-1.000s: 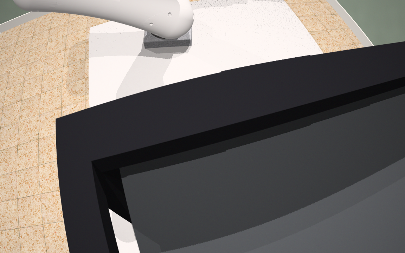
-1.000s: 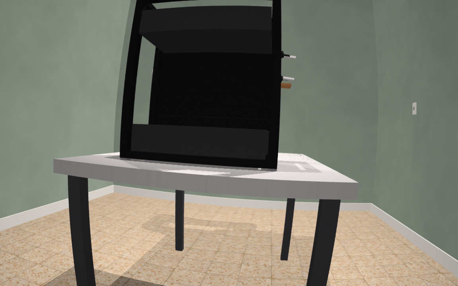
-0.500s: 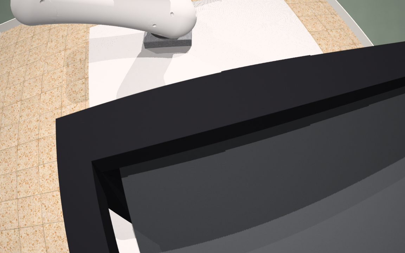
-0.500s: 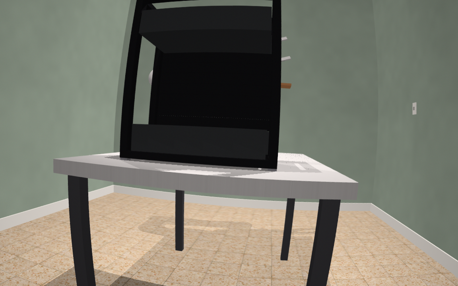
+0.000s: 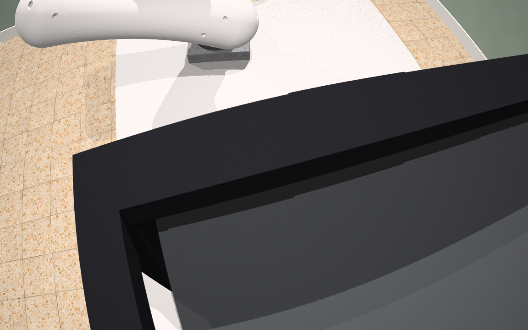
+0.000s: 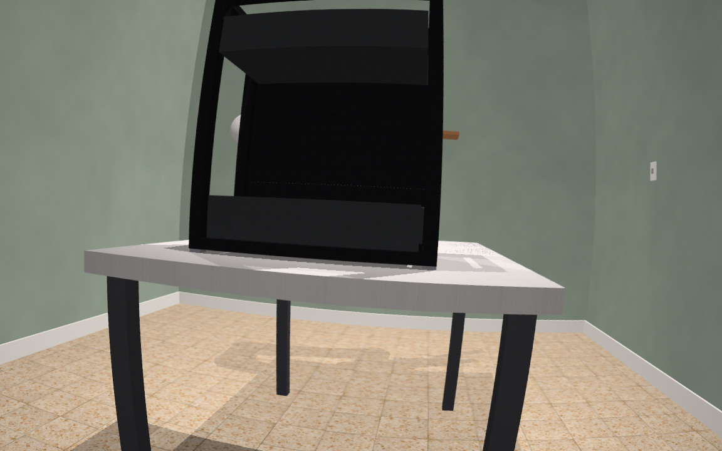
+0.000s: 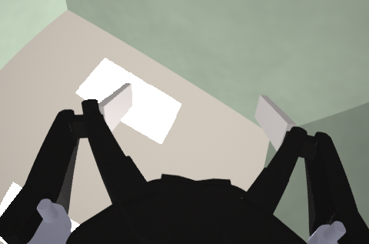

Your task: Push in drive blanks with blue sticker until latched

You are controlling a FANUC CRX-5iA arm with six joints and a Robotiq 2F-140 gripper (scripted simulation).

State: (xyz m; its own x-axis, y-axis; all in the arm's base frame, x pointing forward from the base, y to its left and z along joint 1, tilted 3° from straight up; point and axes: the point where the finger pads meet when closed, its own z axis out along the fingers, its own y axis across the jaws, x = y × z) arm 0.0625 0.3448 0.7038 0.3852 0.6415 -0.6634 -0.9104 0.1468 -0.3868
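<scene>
A: Where do we stand with the rack (image 6: pixel 318 134)?

B: It sits upright on the worktop (image 6: pixel 324 285), filling the upper middle of the exterior view. We see it there from the side away from the arm, so all we get is a dark frame with a dark panel near the top and another near the bottom. No drive blanks and no blue stickers show in any view.

A: So how much of the job can we call done?

B: We judge none of it can be confirmed. We cannot tell which blanks are in or out, so every push has to count as outstanding. The rack at least looks untipped.

A: And the tool (image 7: pixel 197 118)?

B: Released, its fingers spread wide with nothing between them. The wrist view shows it aimed upward at the ceiling, a bright ceiling panel, green wall and a brown door, well away from the rack.

A: What does the top view add?

B: The rack's top frame (image 5: pixel 257 135) close under the lens, and the white arm (image 5: pixel 134 20) lying across above its grey base (image 5: pixel 218 53) on the worktop behind the rack. The exterior view catches only a small white bit of arm through the frame. Only the wrist view shows the tool.
</scene>
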